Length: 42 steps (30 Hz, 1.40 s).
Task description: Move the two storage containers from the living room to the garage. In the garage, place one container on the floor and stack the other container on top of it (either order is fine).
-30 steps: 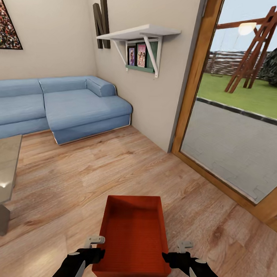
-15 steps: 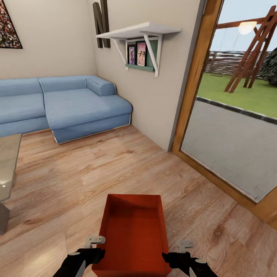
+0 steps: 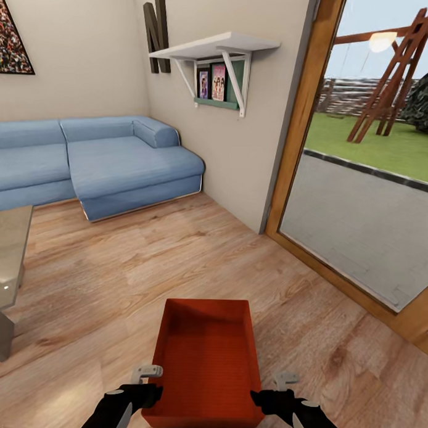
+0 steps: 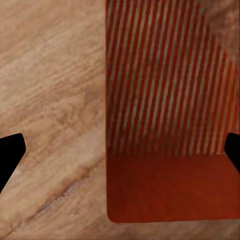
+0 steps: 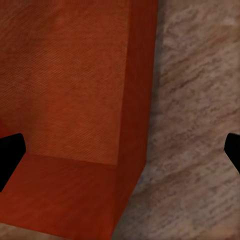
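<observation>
Orange-red container (image 3: 206,362) sits slightly higher than before, each wide-spread gripper (image 3: 147,384) (image 3: 274,392) flanking it.

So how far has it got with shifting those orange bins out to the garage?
Barely begun. One orange bin sits between the left gripper and right gripper at its sides, still in the living room by the blue sofa. The garage trip, the second bin and the stacking all remain.

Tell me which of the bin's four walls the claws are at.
On the orange-red storage container, the two long side walls, near end: left claw straddles the left, right claw the right. Short ends are free.
</observation>
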Available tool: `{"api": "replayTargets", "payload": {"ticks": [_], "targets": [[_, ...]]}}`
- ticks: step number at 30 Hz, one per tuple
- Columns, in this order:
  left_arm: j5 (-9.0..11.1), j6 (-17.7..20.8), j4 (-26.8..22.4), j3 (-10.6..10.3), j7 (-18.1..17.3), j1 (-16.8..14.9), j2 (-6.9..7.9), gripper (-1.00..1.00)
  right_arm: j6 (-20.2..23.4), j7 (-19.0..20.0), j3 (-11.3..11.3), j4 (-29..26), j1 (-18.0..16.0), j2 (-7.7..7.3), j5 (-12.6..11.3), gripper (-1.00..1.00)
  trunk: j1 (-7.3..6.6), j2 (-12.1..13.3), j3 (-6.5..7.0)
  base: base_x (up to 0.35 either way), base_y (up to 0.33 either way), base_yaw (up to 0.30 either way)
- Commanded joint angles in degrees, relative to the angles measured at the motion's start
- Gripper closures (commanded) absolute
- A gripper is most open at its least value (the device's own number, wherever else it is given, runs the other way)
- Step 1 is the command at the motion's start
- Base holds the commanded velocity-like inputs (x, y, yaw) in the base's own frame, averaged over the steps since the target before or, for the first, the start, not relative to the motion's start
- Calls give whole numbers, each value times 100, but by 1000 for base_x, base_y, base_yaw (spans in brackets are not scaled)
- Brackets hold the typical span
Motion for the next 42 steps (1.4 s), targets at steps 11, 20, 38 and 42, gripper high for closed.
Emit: {"api": "replayTargets", "payload": {"ticks": [11, 20, 38, 42], "targets": [[-26, 15, -7, 23, 0, -1, 18, -100, 36, 33, -38, -13, 0, 3, 30, -100, 87, -164, -77, 0, 0, 0], [-26, 13, -4, 23, 0, -1, 6, -100, 36, 35, -38, -13, 0, 3, 30, -100, 175, -324, -149, 0, 0, 0], [-26, 13, -1, 23, 0, -1, 1, -100, 36, 40, -35, -13, 0, 3, 30, -100, 285, -525, -239, 0, 0, 0], [-26, 10, -4, 23, 0, -1, 5, -100, 36, 42, -34, -13, 0, 3, 30, -100, 285, -525, -239, 0, 0, 0]]}}
